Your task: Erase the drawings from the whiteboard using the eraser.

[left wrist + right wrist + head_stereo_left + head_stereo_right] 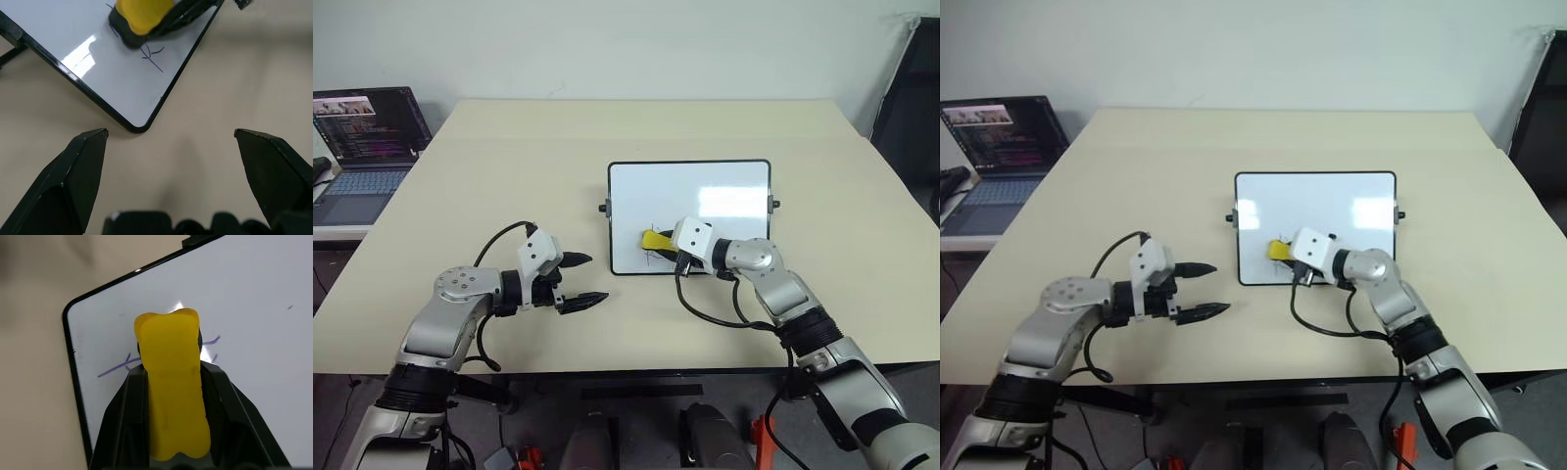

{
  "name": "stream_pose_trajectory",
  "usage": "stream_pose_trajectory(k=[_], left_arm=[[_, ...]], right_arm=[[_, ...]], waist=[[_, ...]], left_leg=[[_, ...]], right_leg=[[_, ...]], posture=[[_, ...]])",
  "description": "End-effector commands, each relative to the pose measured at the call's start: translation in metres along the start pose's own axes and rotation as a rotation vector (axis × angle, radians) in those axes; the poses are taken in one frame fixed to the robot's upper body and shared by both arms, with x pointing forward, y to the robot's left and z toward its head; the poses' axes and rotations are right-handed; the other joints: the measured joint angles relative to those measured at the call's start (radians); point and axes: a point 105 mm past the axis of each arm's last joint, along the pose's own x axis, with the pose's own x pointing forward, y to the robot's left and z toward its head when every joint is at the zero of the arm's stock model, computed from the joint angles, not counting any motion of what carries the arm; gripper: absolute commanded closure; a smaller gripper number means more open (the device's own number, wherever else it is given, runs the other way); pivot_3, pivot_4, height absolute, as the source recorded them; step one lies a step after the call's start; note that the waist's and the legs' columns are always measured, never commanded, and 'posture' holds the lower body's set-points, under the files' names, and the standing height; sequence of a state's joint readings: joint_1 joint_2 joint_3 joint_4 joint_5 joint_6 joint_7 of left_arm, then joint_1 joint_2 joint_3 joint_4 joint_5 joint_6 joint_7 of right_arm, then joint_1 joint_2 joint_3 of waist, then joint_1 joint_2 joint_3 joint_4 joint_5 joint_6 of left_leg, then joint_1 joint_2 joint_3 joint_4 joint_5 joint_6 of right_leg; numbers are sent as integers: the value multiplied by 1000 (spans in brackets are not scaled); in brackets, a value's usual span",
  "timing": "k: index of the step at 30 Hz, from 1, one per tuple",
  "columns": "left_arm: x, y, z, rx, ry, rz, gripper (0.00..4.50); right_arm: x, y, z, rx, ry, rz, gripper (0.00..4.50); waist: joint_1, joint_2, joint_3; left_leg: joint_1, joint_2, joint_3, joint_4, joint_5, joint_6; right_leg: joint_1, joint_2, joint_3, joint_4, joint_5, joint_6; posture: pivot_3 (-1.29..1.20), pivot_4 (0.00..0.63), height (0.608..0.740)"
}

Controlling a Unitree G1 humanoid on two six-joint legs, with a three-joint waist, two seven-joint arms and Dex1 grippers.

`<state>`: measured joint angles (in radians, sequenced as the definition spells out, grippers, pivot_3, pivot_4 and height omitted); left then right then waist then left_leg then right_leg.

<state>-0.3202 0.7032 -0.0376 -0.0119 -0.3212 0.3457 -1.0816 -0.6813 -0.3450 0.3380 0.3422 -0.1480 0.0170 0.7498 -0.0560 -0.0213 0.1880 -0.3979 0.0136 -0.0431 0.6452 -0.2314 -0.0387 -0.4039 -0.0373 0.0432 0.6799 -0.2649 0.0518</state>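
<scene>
Right wrist view: right gripper [172,382] clamped on the eraser [171,382], pressed on the whiteboard [724,186] at its near-left corner over the drawings [152,53], pen strokes visible beside it so erasing looks barely begun; left gripper [579,281] spread, idle beside the board.

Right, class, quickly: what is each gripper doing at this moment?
Left gripper: open, holding nothing, above the table.
Right gripper: shut on the eraser, over the drawings on the whiteboard.
</scene>
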Motion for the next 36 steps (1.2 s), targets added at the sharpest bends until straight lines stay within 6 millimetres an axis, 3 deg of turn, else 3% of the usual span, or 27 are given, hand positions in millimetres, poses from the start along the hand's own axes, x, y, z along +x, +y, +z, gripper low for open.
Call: stream_pose_trajectory(k=[1, 6, 9, 12, 18, 22, 25, 29, 32, 36], left_arm=[[-2, 1, 15, 51, -21, -1, 0], [0, 3, 16, 56, -21, -4, 0], [1, 3, 17, 59, -24, -7, 0], [3, 3, 19, 63, -29, -10, 0], [4, 3, 20, 65, -29, -12, 0], [5, 2, 21, 67, -31, -14, 0], [6, 3, 20, 67, -28, -13, 0], [7, 2, 19, 66, -24, -17, 0], [8, 2, 20, 66, -25, -18, 0], [9, 3, 20, 67, -27, -18, 0]], right_arm=[[-3, -15, -11, -21, 57, -56, 3441], [-8, -60, -1, -77, 72, -234, 3443], [-10, -74, -5, -106, 119, -285, 3444], [-8, -69, -8, -163, 157, -243, 3447], [-4, -26, 1, -175, 109, -6, 3450], [-6, -14, 2, -186, 109, 59, 3450], [-5, -24, 1, -209, 130, -1, 3451], [-7, -55, 6, -238, 152, -142, 3451], [-4, -74, 22, -214, 107, -239, 3451], [0, -71, 22, -231, 110, -219, 3451]], waist=[[0, 0, 0], [0, 0, 0], [0, 0, 0], [1, 0, 0], [1, 0, 0], [-1, 0, 0], [-1, 0, 0], [-1, 0, 0], [-1, 0, 0], [-1, 0, 0]], left_leg=[[0, 0, 0, 0, 0, 0], [1, 0, 0, 0, 3, 2], [1, 0, 0, 0, 4, 3], [0, 0, 0, 0, 4, 3], [0, 0, 0, -1, 4, 3], [0, 0, 0, -1, 3, 3], [0, 0, 0, -1, 3, 3], [0, 0, 0, -1, 4, 3], [0, 0, 0, 0, 4, 3], [-1, 0, 0, -1, 4, 3]], right_leg=[[0, 0, 0, 0, 0, 0], [0, 1, 0, 0, 2, 2], [0, 1, 0, 0, 3, 2], [0, 1, 0, 0, 5, -1], [0, 1, 0, -1, 4, -1], [-1, 1, 0, -1, 4, -1], [-1, 1, 0, -1, 4, -1], [-1, 1, 0, -1, 4, -1], [-1, 1, 0, -1, 5, -1], [-1, 1, 0, -2, 5, -2]], posture=[[0, 150, 740], [0, 150, 740], [0, 150, 740], [0, 150, 740], [0, 150, 740], [0, 150, 740], [0, 150, 740], [0, 150, 740], [0, 150, 740], [0, 150, 740]])
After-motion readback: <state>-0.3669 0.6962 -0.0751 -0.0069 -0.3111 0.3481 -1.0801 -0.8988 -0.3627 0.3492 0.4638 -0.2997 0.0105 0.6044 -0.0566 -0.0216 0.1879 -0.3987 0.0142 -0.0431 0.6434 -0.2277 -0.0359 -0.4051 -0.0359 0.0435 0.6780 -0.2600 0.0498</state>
